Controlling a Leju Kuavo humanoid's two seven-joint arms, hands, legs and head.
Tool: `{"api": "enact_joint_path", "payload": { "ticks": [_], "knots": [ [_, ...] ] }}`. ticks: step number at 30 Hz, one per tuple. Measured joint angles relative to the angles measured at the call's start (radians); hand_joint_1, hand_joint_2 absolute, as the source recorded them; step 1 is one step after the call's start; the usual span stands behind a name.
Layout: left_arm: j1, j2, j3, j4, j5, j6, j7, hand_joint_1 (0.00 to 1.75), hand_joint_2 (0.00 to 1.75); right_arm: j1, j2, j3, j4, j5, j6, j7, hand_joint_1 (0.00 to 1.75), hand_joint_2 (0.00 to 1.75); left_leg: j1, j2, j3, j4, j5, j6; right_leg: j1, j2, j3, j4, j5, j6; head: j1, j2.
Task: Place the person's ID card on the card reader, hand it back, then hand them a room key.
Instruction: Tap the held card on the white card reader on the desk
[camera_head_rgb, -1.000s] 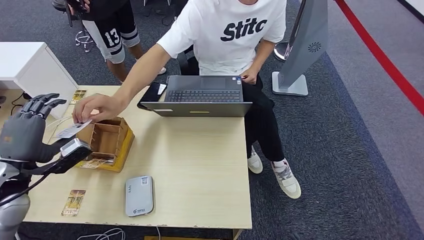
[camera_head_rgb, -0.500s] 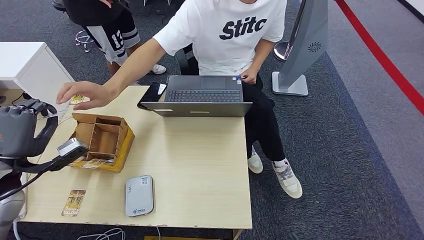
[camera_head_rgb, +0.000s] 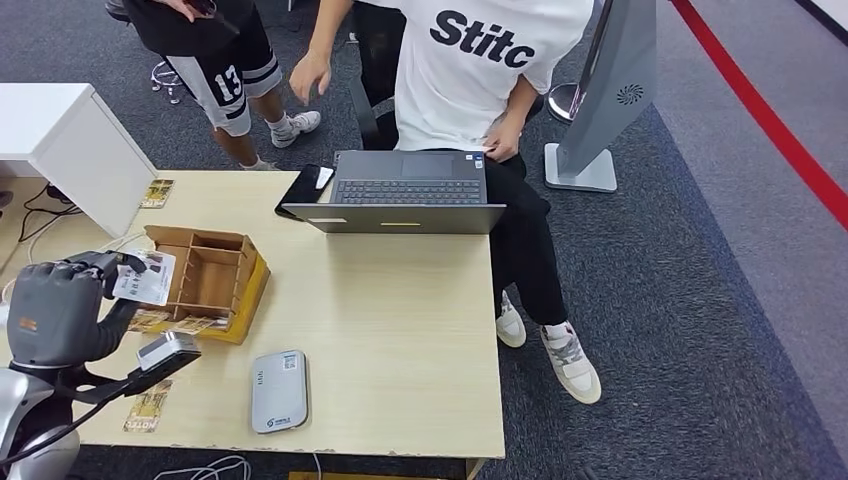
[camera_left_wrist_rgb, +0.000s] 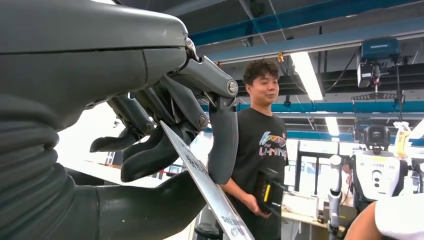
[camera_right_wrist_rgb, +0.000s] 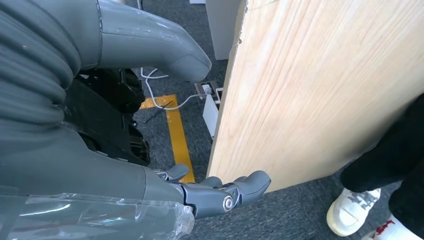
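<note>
Left hand (camera_head_rgb: 55, 310) clenched on the ID card (camera_head_rgb: 145, 280), thumb on one face and fingers on the other; in the left wrist view (camera_left_wrist_rgb: 150, 125) the card (camera_left_wrist_rgb: 210, 192) seen edge-on, pinched and tilted. Held above the left part of the tabletop (camera_head_rgb: 400, 320), just left of the cardboard box (camera_head_rgb: 205, 280), well clear of the surface. Card reader (camera_head_rgb: 278, 390) lying flat at the near edge, nearer and to the right of the held card, nothing on it. Right hand (camera_right_wrist_rgb: 220, 192) hanging off the tabletop's side, fingers loosely extended, grasping nothing.

Judged progress: early. Card taken into the hand, but not yet laid on the reader; reading, handing back and the room key all left to do. Likely key cards present: one patterned card (camera_head_rgb: 147, 405) flat near the left near corner, another (camera_head_rgb: 156, 193) at the far left edge, more lying in front of the box. Which of them counts as the key, cannot tell.

Person in the white shirt (camera_head_rgb: 480, 70) sitting at the far side behind the laptop (camera_head_rgb: 405, 192), one hand (camera_head_rgb: 308, 72) lowered and away from the tabletop. Next move, as a guess: card carried right and toward the near edge, lowered flat onto the reader.
</note>
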Motion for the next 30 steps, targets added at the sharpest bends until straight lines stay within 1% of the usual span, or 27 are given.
{"api": "enact_joint_path", "payload": {
  "ticks": [7, 9, 12, 15, 19, 22, 26, 30],
  "knots": [
    [0.022, -0.022, -0.001, -0.017, 0.006, 0.003, -0.008, 1.75, 1.75, 0.003, -0.001, 0.000, -0.001, 0.002, 0.002, 0.000, 0.00, 1.75, 0.000, 0.000, 0.000, 0.000, 0.000, 0.000, 0.000, 0.000, 0.000, 0.000, 0.000, 0.000, 0.000, 0.000],
    [0.039, -0.029, -0.002, -0.030, 0.008, 0.005, -0.019, 1.75, 1.75, 0.006, -0.002, 0.000, -0.005, 0.004, -0.003, -0.001, 0.00, 1.75, 0.000, 0.000, 0.000, 0.000, 0.000, 0.000, 0.000, 0.000, 0.000, 0.000, 0.000, 0.000, 0.000, 0.000],
    [0.090, -0.044, -0.016, -0.057, 0.007, 0.008, -0.039, 1.75, 1.75, 0.016, -0.003, -0.004, -0.018, 0.011, -0.012, -0.001, 0.00, 1.75, 0.000, 0.000, 0.000, 0.000, 0.000, 0.000, 0.000, 0.001, 0.000, 0.000, 0.000, 0.000, 0.000, 0.000],
    [0.154, -0.060, -0.053, -0.072, -0.001, 0.018, -0.038, 1.75, 1.75, 0.025, -0.003, -0.009, -0.030, 0.016, -0.016, -0.002, 0.00, 1.75, 0.000, 0.000, 0.000, 0.000, -0.001, 0.001, 0.000, 0.001, 0.000, 0.000, -0.001, 0.001, 0.000, 0.000],
    [0.228, -0.072, -0.108, -0.069, 0.010, 0.028, 0.006, 1.75, 1.75, 0.033, -0.003, -0.019, -0.039, 0.018, -0.014, -0.002, 0.00, 1.75, 0.000, 0.000, 0.000, 0.000, -0.002, 0.000, 0.000, 0.000, 0.000, -0.001, -0.001, 0.001, 0.000, 0.000],
    [0.265, -0.072, -0.142, -0.050, 0.027, 0.031, 0.048, 1.75, 1.75, 0.035, -0.004, -0.028, -0.042, 0.018, -0.013, -0.002, 0.00, 1.75, 0.000, 0.000, 0.000, 0.000, -0.002, 0.000, 0.000, 0.000, 0.000, -0.001, -0.001, 0.001, 0.000, 0.000],
    [0.298, -0.067, -0.171, -0.011, 0.054, 0.033, 0.092, 1.75, 1.75, 0.036, -0.007, -0.031, -0.042, 0.019, -0.008, -0.002, 0.00, 1.75, 0.000, 0.000, 0.000, 0.000, -0.001, 0.000, 0.000, 0.000, 0.000, -0.001, -0.001, 0.001, 0.000, 0.000],
    [0.315, -0.063, -0.182, 0.017, 0.070, 0.022, 0.121, 1.75, 1.75, 0.037, -0.010, -0.033, -0.042, 0.018, -0.003, -0.001, 0.00, 1.75, 0.000, 0.000, 0.000, 0.000, -0.001, 0.000, 0.000, 0.000, 0.001, -0.001, -0.001, 0.001, 0.001, 0.000]
  ]
}}
